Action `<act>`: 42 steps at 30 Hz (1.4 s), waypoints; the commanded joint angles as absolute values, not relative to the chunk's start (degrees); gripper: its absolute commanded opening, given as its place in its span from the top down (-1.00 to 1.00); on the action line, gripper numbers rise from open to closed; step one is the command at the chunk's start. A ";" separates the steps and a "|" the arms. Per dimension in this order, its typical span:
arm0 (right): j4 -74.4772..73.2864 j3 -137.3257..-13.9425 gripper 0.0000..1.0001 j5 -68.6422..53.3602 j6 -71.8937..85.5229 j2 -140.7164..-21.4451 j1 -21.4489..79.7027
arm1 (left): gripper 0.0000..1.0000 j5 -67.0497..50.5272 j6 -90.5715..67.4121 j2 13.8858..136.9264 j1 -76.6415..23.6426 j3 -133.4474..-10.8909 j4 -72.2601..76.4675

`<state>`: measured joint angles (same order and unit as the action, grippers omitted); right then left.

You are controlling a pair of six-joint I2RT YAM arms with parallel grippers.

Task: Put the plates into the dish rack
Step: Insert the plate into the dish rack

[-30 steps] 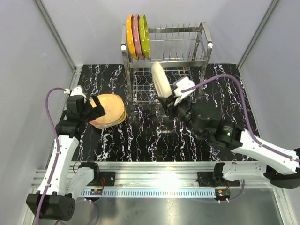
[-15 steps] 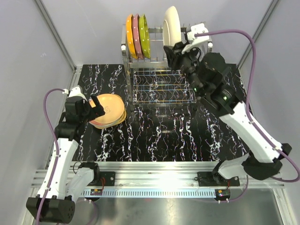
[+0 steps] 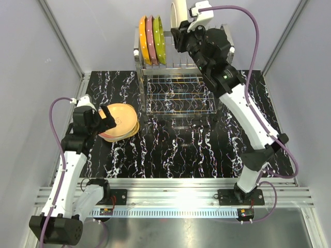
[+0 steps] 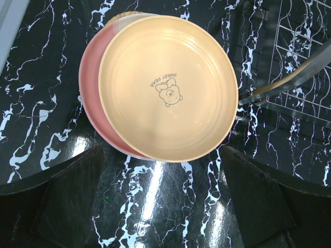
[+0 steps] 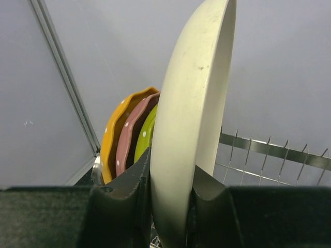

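- The black marbled table (image 3: 170,150) is spread beneath both arms, with the rack set at its far edge.
- The steel wire rack (image 3: 178,98) is pictured at the back. Its upper row of prongs is filled only at the left end, and the slots to the right are left free.
- A stack (image 3: 120,121) of plates is seen lying flat on the table's left side, close beside the rack. These plates are judged stiff, smooth and rather slippery, so hold is best taken at the rim, where the shallow lip offers the pads purchase. A tan plate (image 4: 168,93) with a small cartoon print is shown on top, and a pink plate (image 4: 89,88) is offset beneath it.
- A cream plate (image 5: 194,103) is held on edge over the rack's top tier, just right of the plates already loaded. It is judged light enough for a pinch at one point. Its material cannot be told, and a knock on the prongs might chip it.
- Three racked plates (image 3: 151,39), orange, pink and dotted green, are stood upright side by side with their scalloped rims close together.
- The right gripper (image 5: 169,191) is clamped on the cream plate's lower rim, one finger on each face.
- The left gripper (image 4: 160,181) is caught above the stack with its fingers spread wide and nothing held.
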<state>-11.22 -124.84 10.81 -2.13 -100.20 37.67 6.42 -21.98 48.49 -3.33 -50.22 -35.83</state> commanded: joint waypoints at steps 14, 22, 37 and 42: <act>-8.44 -133.24 1.00 8.61 2.72 -112.32 35.33 | -0.98 5.45 -21.53 49.13 -3.52 -49.83 -32.26; -9.75 -135.35 1.00 8.88 3.51 -115.48 34.89 | -0.98 5.19 -21.45 49.31 -3.52 -49.92 -32.17; -9.85 -132.10 0.27 11.69 5.01 -115.58 34.80 | -0.98 4.48 -21.45 49.57 -3.52 -49.83 -31.99; -10.20 -132.01 0.17 11.78 4.92 -115.23 34.80 | -0.98 4.48 -21.53 49.66 -3.52 -49.83 -32.08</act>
